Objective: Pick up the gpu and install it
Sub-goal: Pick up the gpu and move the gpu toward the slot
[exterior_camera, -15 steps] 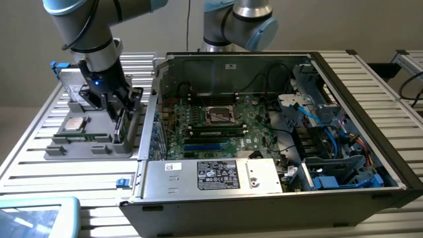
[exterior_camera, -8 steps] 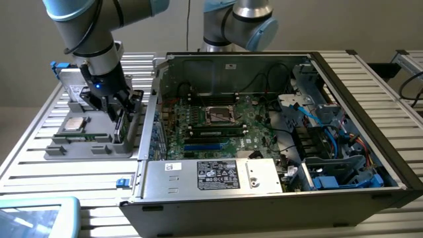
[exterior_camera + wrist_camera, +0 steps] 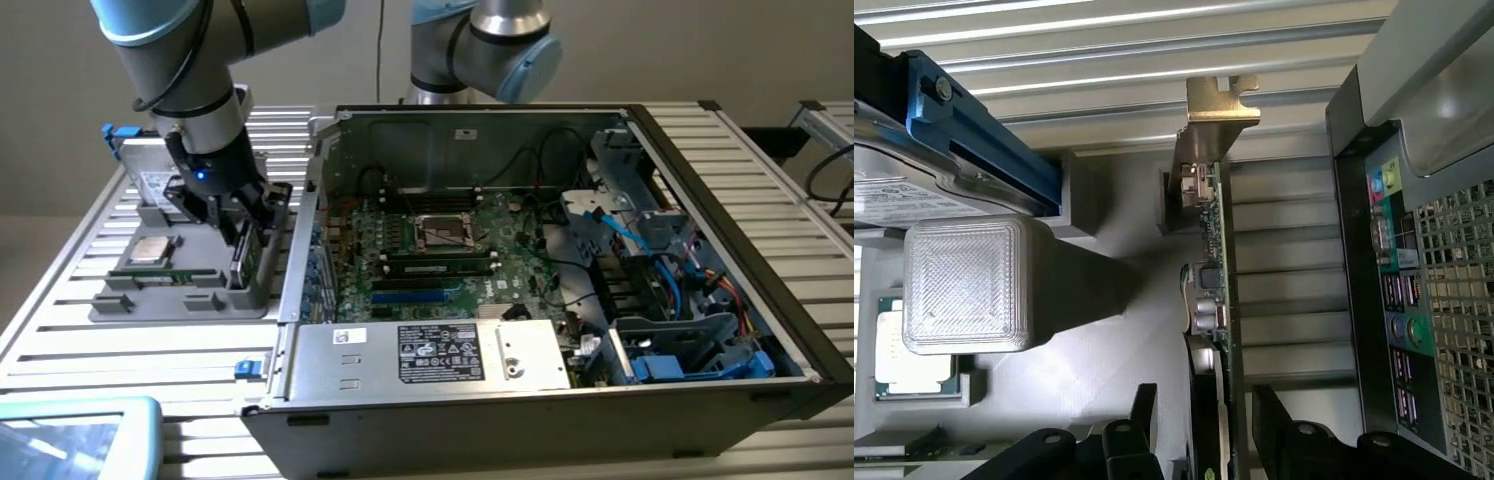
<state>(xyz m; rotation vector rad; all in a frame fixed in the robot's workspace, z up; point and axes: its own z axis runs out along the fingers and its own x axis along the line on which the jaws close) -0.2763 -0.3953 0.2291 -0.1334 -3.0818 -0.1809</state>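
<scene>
We see the gpu standing on edge in the tray on the desk, at the exterior view's left of the computer case, between the spread fingers of the hand.

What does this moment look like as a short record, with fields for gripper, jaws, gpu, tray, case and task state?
gripper: low over the grey tray, straddling the gpu
jaws: open, one on each side of the gpu, with a gap on both sides
gpu: standing on edge in the tray
tray: to the exterior view's left of the computer case
computer case: open, motherboard exposed
task state: gpu not yet lifted or installed
</scene>
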